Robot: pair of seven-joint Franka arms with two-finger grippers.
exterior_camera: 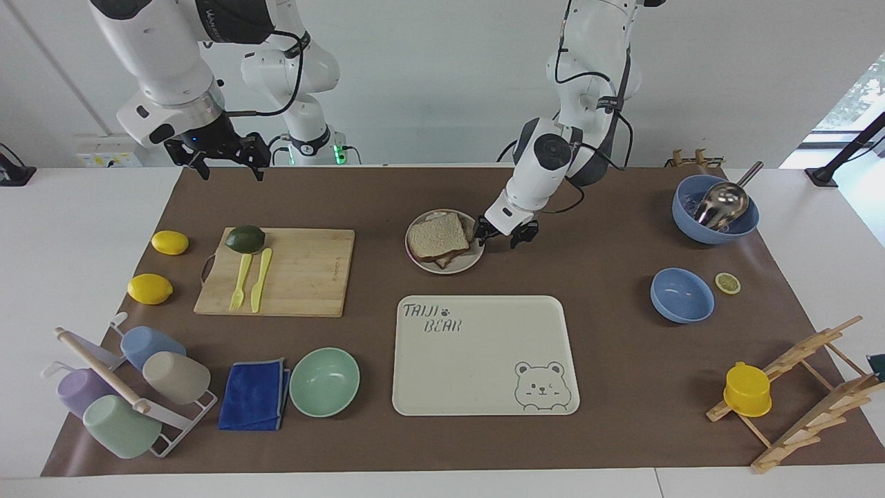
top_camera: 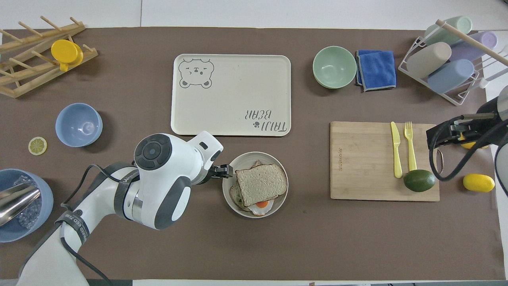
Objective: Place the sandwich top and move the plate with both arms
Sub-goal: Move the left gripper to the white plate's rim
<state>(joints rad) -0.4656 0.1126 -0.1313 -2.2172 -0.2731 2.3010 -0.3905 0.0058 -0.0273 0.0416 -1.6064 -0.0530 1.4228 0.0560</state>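
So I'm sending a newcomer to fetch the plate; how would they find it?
Start at the big cream bear tray in the middle of the brown mat. The plate sits just nearer to the robots than that tray. It is the only round pale dish holding a sandwich, its plain bread slice on top; the bowls hold no bread.

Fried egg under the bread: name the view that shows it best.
The overhead view: the fried egg shows its orange yolk poking out from under the sandwich top on the plate. In the facing view the bread hides it.
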